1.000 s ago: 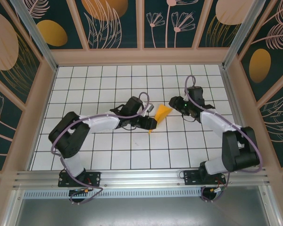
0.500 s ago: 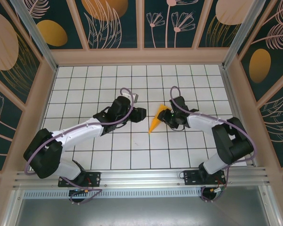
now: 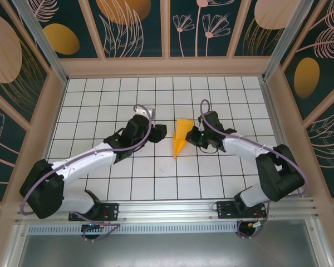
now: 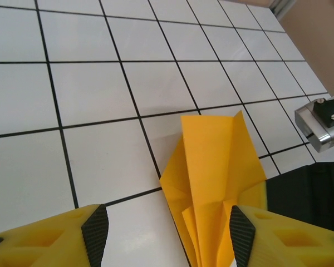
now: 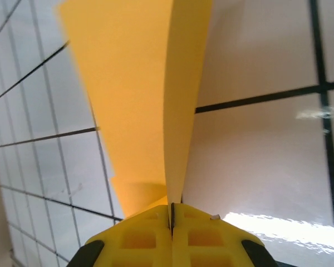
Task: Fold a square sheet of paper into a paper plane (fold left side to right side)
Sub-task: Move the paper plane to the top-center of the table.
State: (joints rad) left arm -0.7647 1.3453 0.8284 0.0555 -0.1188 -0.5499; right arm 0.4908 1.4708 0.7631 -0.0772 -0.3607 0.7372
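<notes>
One paper plane (image 3: 180,135) lies on the white tiled table (image 3: 128,183), mid-table, between my two grippers. Its long axis runs near-to-far with a slight lean. The nose points toward my bases and the broad tail toward the back wall. My right gripper (image 3: 196,136) sits at the plane's right flank. Its pads are pressed together on an upright fold of the orange paper, which my wrist view shows pinched in the seam. My left gripper (image 3: 162,133) stands just left of the plane, jaws spread wide, gripping nothing. The plane's narrow end lies to the right of them. Count: one plane, two grippers.
</notes>
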